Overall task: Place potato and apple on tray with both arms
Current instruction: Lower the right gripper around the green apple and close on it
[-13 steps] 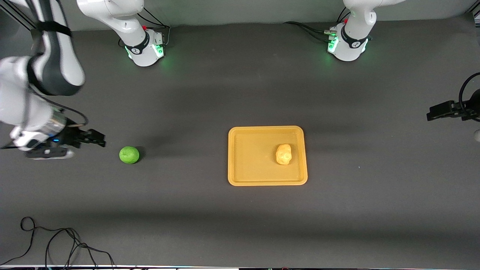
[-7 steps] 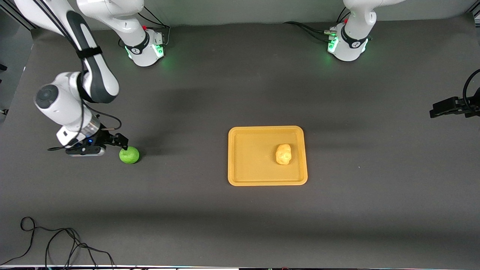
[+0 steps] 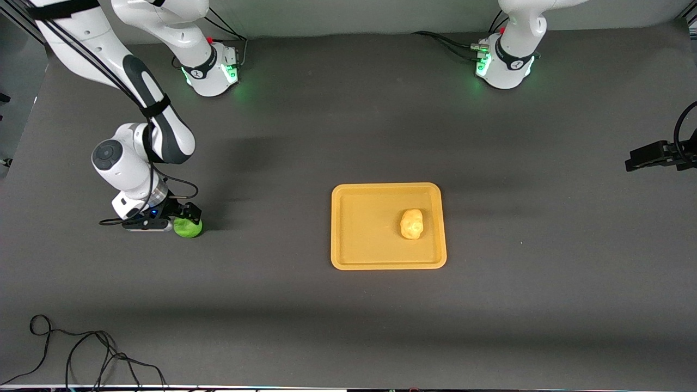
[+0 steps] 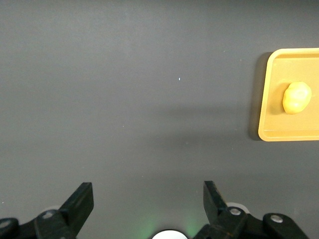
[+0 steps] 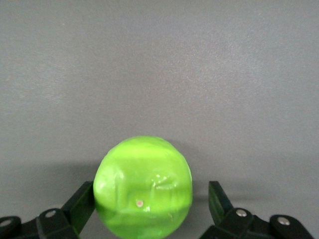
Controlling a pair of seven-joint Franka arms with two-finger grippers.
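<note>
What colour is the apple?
Bright green; the apple shows best in the right wrist view.

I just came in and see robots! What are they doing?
They are putting food on a tray. The potato already lies on it. The right end effector is down at the apple, which sits on the table toward the right arm's end, with its fingers open on either side and not gripping yet. The left end effector waits open, up over the table at its own end.
</note>
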